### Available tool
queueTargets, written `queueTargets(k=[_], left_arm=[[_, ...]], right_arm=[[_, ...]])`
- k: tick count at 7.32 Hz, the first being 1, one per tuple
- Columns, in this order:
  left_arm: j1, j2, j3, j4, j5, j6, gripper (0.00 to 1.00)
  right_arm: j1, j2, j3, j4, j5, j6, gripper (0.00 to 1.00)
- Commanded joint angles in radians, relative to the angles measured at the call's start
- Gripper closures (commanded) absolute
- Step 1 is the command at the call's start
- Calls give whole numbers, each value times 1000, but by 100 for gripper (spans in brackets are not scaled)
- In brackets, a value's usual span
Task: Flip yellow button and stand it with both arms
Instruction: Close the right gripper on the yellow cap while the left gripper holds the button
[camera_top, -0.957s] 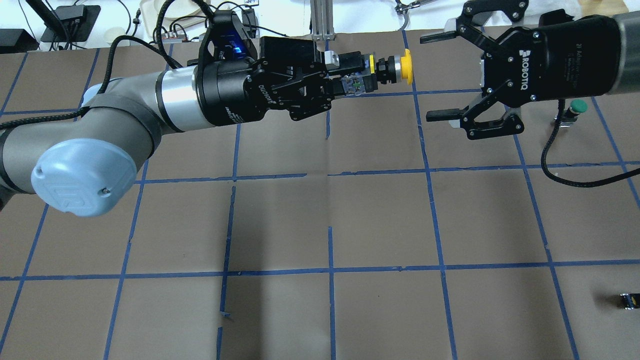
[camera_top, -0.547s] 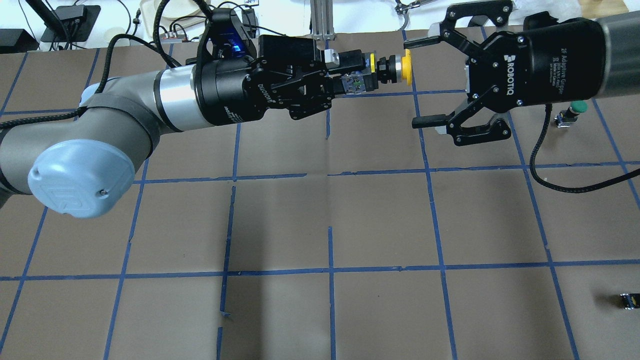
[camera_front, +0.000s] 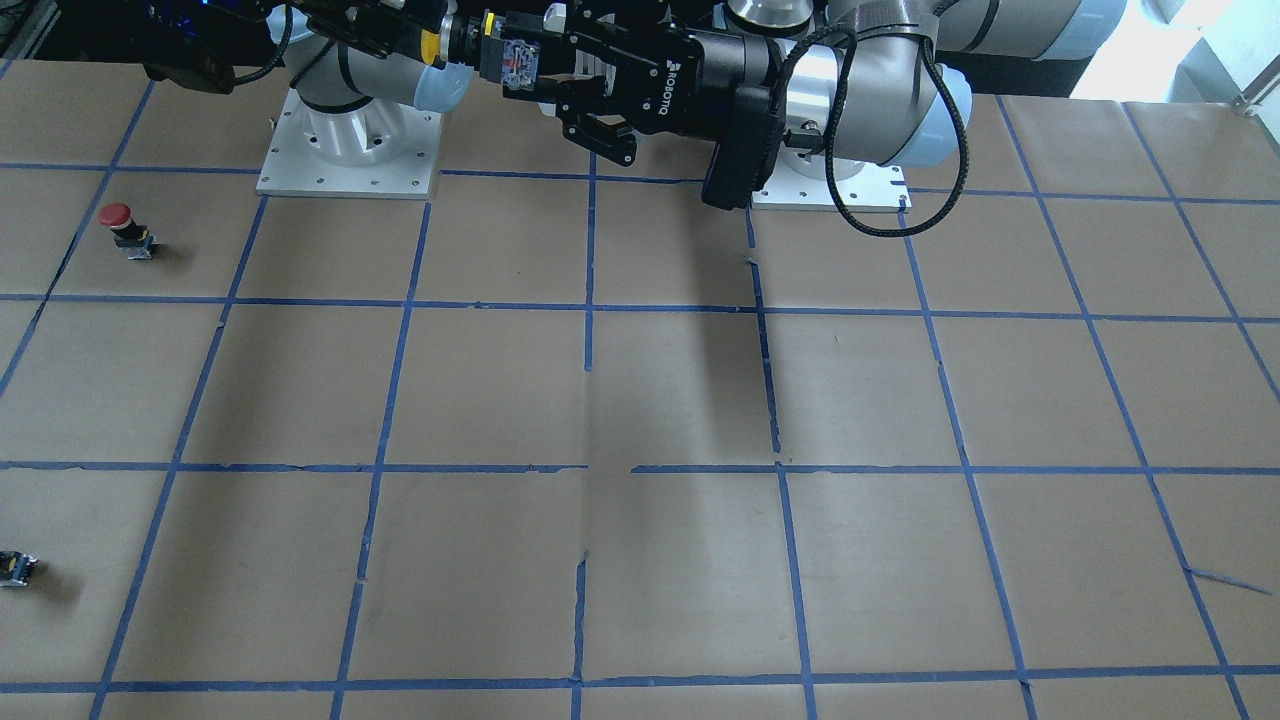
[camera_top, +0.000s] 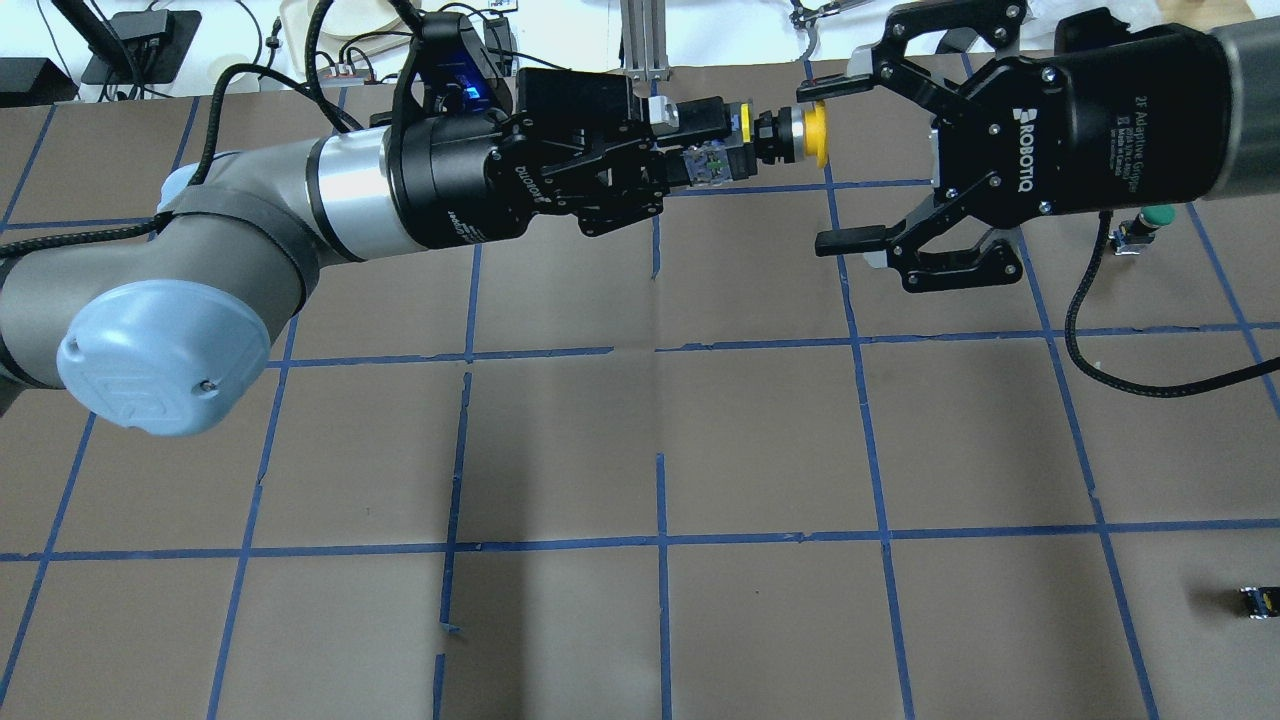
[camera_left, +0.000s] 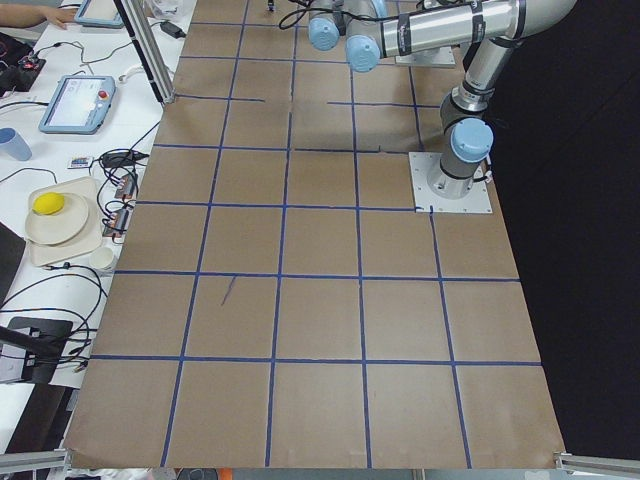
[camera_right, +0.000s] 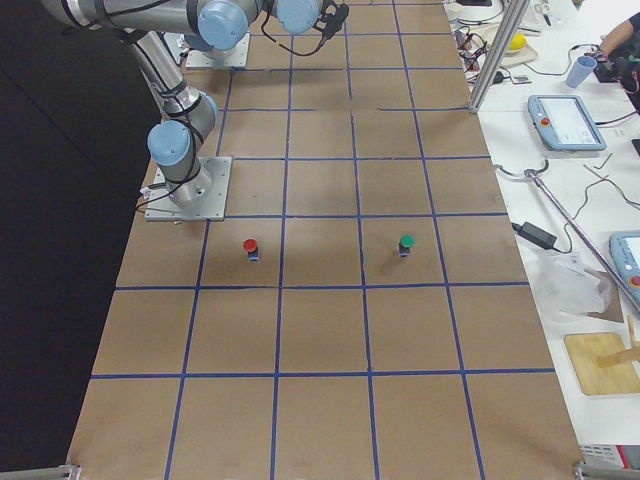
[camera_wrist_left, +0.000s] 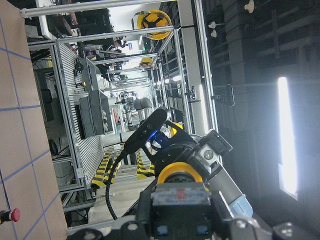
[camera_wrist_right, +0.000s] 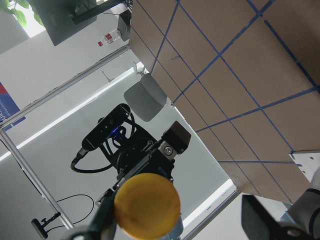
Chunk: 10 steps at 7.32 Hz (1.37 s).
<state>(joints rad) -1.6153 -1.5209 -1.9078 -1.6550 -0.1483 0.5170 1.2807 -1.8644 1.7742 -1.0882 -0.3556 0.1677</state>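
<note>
The left gripper (camera_top: 705, 140) is pinched on the black and grey body of the yellow button (camera_top: 775, 135). We see the button held up off the table (camera_top: 660, 430), lying sideways in the air. Its yellow cap points away from the left arm and toward the right one.

The right gripper (camera_top: 825, 166) faces that cap with its jaws spread wide. In the overhead view its upper fingertip (camera_top: 825, 88) sits just at the cap's rim (whether it touches, we cannot tell). The lower fingertip lies well apart from the button. From the right wrist camera we look straight onto the round cap, with the left gripper dark behind it.

Down on the table, a green-capped button (camera_top: 1150, 218) sits beyond the right gripper. A red-capped button (camera_front: 122, 225) stands on the right arm's side. Its black-and-yellow body shows at the overhead view's right edge.
</note>
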Motion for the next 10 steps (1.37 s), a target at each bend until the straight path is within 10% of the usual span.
queueTargets(k=[1,6,8,9,10], left_arm=[[0,-5,-2,10,0,2,83],[0,-4,-2,14,3,3,81],[0,-5,-2,12,9,3,59],[0,-5,-2,14,10,5,6],[0,-5,-2,17,13,5,0]], right_arm=[[0,-12,-1,-2,0,-2,51],[-4,-2,-33,-13,3,-16,64],[-8,-1,-33,-16,4,-16,64],[-8,-1,-33,-16,4,-16,64],[-9,-1,-33,-16,4,-17,64]])
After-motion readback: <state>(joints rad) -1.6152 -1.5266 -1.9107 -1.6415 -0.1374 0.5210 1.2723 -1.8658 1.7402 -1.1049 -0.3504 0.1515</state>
